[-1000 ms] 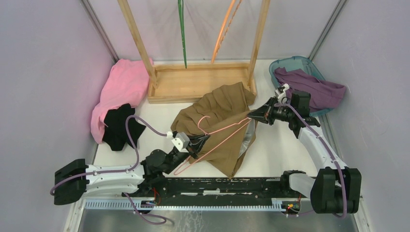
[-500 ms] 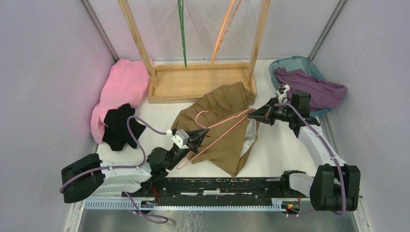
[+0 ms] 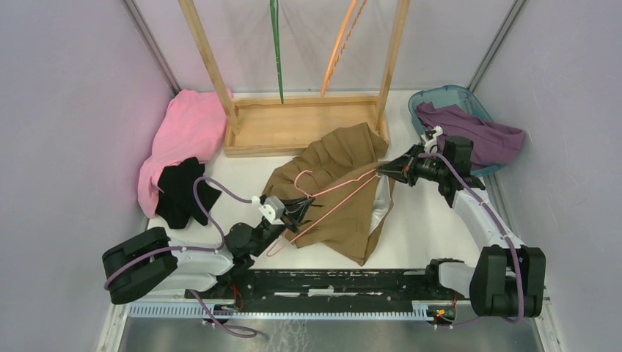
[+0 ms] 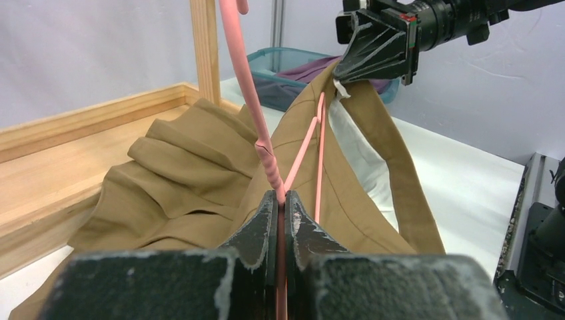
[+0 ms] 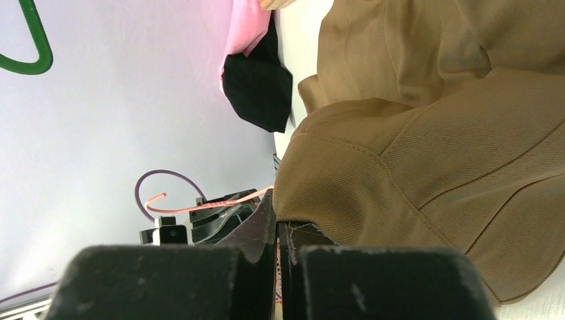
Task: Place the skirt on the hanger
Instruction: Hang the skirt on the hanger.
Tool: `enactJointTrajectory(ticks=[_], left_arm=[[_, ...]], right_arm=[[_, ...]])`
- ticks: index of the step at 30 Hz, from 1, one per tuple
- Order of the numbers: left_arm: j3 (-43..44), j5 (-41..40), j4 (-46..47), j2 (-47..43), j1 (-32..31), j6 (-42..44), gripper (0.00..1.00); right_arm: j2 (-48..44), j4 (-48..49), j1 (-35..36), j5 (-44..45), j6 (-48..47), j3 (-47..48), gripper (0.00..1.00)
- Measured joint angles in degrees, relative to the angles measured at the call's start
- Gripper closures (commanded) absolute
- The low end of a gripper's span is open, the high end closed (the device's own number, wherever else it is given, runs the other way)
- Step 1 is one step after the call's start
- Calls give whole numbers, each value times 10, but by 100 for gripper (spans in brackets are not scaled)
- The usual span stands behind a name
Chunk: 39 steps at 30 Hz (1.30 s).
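The brown skirt (image 3: 341,220) lies crumpled mid-table. The pink wire hanger (image 3: 339,196) lies across it, hook toward the rack. My left gripper (image 3: 302,209) is shut on the hanger at the twisted neck, as the left wrist view (image 4: 282,200) shows, with the hook (image 4: 240,60) rising above. My right gripper (image 3: 384,170) is shut on the skirt's waistband edge and holds it lifted beside the hanger's right end. In the right wrist view the gripper (image 5: 278,223) pinches the brown cloth (image 5: 433,133). The hanger's hook (image 5: 200,201) shows beyond.
A wooden rack (image 3: 301,126) stands at the back with a green hanger (image 3: 276,51) and an orange hanger (image 3: 339,48). Pink cloth (image 3: 183,132) and black cloth (image 3: 180,194) lie at the left. A teal basket (image 3: 444,94) with a purple garment (image 3: 477,136) sits at the back right.
My left arm has shifted only slightly and still holds the hanger over the skirt. The right gripper has barely moved and still holds the waistband.
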Motion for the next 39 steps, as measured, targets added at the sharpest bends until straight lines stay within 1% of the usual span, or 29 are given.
enactJointTrajectory(ticks=[10, 18, 27, 39], left_arm=[[-9, 51, 26, 2, 40, -23, 97], [-7, 103, 45, 29, 64, -45, 97], [-1, 122, 70, 60, 68, -62, 97], [17, 127, 86, 84, 82, -68, 97]], right_arm=[[23, 31, -4, -1, 27, 0, 99], [35, 64, -4, -2, 57, 0, 99], [48, 88, -5, -3, 76, 0, 99], [59, 107, -6, -7, 84, 0, 99]])
